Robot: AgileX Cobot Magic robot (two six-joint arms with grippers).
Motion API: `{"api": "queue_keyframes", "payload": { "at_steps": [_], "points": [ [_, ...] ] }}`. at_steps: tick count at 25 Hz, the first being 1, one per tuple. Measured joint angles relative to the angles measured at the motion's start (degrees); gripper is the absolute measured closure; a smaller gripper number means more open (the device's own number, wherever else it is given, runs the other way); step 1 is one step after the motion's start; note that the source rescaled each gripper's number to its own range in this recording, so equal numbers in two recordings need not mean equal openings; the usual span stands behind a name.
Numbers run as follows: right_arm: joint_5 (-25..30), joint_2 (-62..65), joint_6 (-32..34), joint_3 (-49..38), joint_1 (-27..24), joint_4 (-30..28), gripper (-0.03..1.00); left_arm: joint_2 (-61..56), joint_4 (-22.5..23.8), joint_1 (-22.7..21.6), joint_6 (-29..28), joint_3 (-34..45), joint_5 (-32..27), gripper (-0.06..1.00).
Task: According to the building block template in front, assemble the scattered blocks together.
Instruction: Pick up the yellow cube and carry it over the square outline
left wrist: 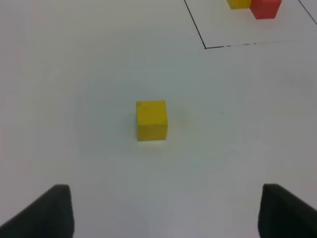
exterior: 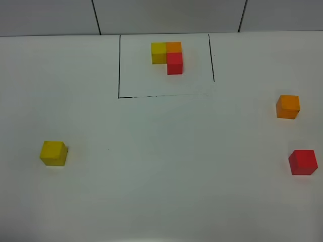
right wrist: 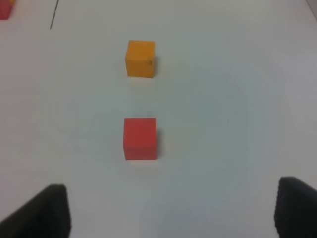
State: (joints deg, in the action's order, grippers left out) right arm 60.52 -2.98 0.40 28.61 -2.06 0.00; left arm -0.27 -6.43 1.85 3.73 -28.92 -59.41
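Yellow cube, orange cube, red cube, well apart

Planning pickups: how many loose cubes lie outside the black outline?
3: yellow cube at left; orange cube at right; red cube at right, lower in the high view. None looks hidden.

Building block template, left claw and right claw, each partly beyond a wrist-view edge.

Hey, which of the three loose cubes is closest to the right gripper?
The loose red cube: it sits just ahead of the right gripper, with the loose orange cube farther beyond it and the loose yellow cube far off on the left side.
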Motion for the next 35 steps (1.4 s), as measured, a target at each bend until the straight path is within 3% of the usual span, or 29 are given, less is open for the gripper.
{"api": "queue_keyframes", "payload": {
  "at_steps": [10,16,21,35],
  "points": [
    [0.0,0.0,0.0,0.0,0.0,0.0,0.21,0.0,0.0,0.0,0.0,0.0,0.0,0.24],
    [0.0,0.0,0.0,0.0,0.0,0.0,0.21,5.4,0.4,0.0,0.0,-0.2,0.3,0.02],
    [0.0,0.0,0.0,0.0,0.0,0.0,0.21,18.1,2.9,0.0,0.0,-3.5,4.9,-0.06],
    [0.0,0.0,0.0,0.0,0.0,0.0,0.21,68.3,2.9,0.0,-1.3,-20.4,10.8,-0.06]
  ]
}}
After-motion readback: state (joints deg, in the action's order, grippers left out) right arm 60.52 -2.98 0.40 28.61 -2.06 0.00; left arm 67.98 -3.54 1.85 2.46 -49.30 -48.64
